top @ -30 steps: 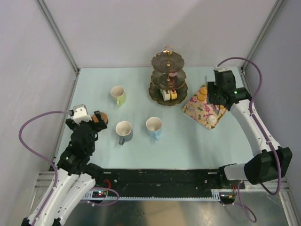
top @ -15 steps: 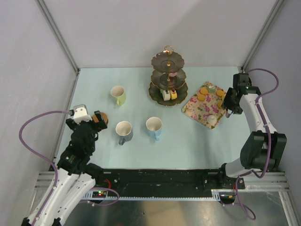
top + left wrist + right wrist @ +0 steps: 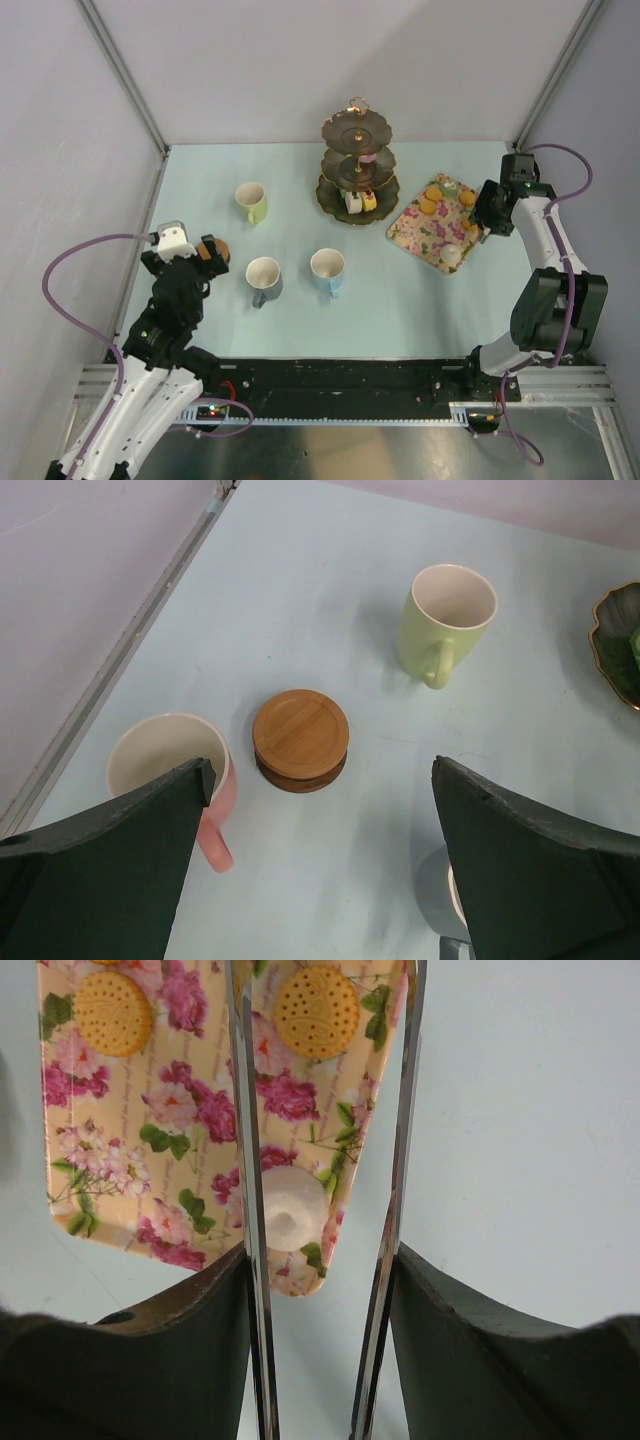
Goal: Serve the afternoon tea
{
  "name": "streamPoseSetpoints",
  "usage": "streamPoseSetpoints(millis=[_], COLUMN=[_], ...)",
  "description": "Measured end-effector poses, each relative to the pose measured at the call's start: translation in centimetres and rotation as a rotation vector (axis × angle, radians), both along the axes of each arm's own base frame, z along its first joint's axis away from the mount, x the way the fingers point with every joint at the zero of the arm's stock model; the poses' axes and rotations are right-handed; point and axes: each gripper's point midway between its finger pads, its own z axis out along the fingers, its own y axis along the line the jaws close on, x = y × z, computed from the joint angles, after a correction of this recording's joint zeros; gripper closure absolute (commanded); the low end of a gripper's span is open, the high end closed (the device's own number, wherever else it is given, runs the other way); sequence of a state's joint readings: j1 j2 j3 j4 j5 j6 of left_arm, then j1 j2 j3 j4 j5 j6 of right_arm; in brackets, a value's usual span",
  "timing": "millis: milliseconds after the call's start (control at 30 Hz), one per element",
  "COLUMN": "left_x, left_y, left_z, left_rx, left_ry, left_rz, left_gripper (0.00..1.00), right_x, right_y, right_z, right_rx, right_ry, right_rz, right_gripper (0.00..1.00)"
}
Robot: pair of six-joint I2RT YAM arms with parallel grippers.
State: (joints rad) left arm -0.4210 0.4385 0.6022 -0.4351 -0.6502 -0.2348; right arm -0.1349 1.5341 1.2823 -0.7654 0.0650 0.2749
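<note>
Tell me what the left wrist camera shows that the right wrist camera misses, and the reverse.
Left wrist only: pink mug, stacked brown coasters, yellow-green mug, the open left gripper. Right wrist only: floral tray, two round biscuits, a white cake on the tray, and metal tongs held in the right gripper. Both: the pale blue table.

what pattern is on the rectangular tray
Pink roses and green leaves on pale yellow; the tray shows best in the right wrist view.
</note>
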Motion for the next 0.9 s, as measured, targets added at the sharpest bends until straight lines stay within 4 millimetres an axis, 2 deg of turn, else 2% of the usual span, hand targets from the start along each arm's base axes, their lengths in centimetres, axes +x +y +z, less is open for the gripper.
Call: streamPoseSetpoints(millis=[167,600,900], left_x=[0.0,0.1,0.1], left_y=[0.0,0.0,0.0], left_z=[0.0,-0.1,-0.2], left_rx=[0.0,0.003,0.003], left_ry=[0.0,0.007,0.007], left_rz=[0.0,0.0,0.0], left_gripper=[0.02,0.02,0.02], right_x=[0.6,1.3,1.1], right_y=[0.2,-0.2,-0.8], right_z=[-0.2,-3.6,-4.2], right_rx=[0.008,0.01,-0.019], right_ry=[-0.013,0.066,0.088], right_rz=[0.016,0.032,0.024], right_gripper=[0.43,0.46,0.59])
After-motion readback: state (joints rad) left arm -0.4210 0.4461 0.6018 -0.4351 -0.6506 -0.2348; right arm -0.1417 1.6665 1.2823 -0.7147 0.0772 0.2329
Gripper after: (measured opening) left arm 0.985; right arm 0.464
